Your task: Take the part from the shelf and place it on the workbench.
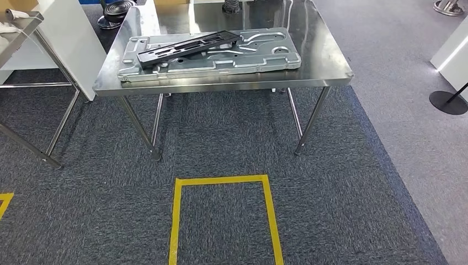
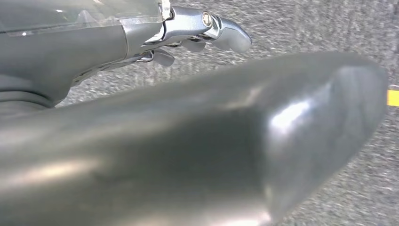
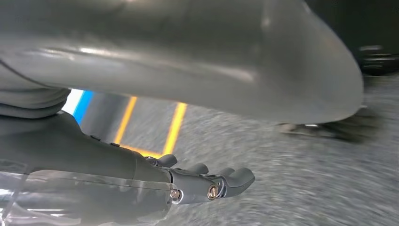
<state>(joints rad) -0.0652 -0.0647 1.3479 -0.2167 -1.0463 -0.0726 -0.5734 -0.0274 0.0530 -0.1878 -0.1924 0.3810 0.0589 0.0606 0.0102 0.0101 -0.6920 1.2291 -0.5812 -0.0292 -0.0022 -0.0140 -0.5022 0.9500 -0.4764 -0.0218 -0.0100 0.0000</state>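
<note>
A long black part lies slantwise on a large grey stamped metal plate, which rests on the steel workbench ahead of me. In the left wrist view my left hand hangs over the grey carpet, its thick thumb well apart from the fingers, with nothing between them. My right hand hangs the same way in the right wrist view, fingers slightly bent and away from the thumb, holding nothing. Both wrist pictures are blurred.
A yellow tape rectangle marks the carpet in front of the workbench. A steel-framed stand and a white cabinet are at the left. A black round base sits on the lighter floor at the right.
</note>
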